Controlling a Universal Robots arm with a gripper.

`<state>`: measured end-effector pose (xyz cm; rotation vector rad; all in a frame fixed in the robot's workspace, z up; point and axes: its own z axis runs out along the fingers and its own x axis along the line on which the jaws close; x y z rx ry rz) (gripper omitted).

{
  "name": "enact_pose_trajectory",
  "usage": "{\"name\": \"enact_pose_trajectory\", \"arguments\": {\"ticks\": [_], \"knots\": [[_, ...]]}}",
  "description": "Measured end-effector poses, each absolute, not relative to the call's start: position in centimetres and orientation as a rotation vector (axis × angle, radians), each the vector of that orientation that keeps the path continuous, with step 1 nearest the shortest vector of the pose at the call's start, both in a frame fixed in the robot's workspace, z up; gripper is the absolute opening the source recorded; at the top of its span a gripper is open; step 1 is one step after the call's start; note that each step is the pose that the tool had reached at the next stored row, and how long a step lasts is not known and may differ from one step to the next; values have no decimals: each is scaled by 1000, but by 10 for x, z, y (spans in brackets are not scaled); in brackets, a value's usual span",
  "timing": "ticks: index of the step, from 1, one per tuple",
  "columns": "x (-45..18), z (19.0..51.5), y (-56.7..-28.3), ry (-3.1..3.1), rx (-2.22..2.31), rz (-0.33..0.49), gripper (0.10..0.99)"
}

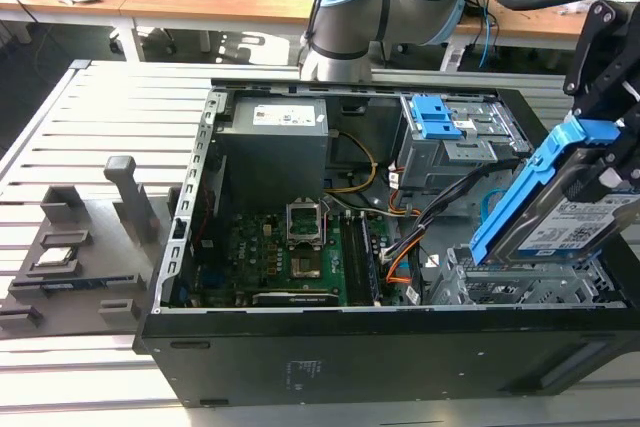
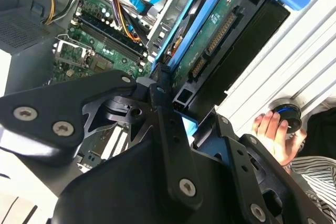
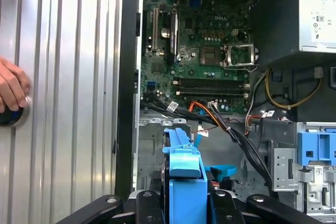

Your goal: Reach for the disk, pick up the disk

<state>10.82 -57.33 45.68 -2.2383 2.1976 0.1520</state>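
now the gripper [image 1: 605, 162] is clamping the disk [image 1: 560, 209] by its blue bracket, holding it tilted above the drive cage [image 1: 520, 282] at the open computer case's [image 1: 300, 347] corner on the exterior view's right. a person's hand [image 3: 11, 90] is resting on a round button [image 3: 9, 115] in both wrist views.

The disk [image 1: 560, 209] hung tilted above the drive cage [image 1: 520, 282] at lower right; cables [image 1: 440, 209] crowded its left, the right stood open.
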Motion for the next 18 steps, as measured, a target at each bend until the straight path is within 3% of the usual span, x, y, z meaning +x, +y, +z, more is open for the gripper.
{"name": "enact_pose_trajectory", "arguments": {"ticks": [18], "knots": [[108, 447, -563, 2181, -2257, 150, 369]]}}
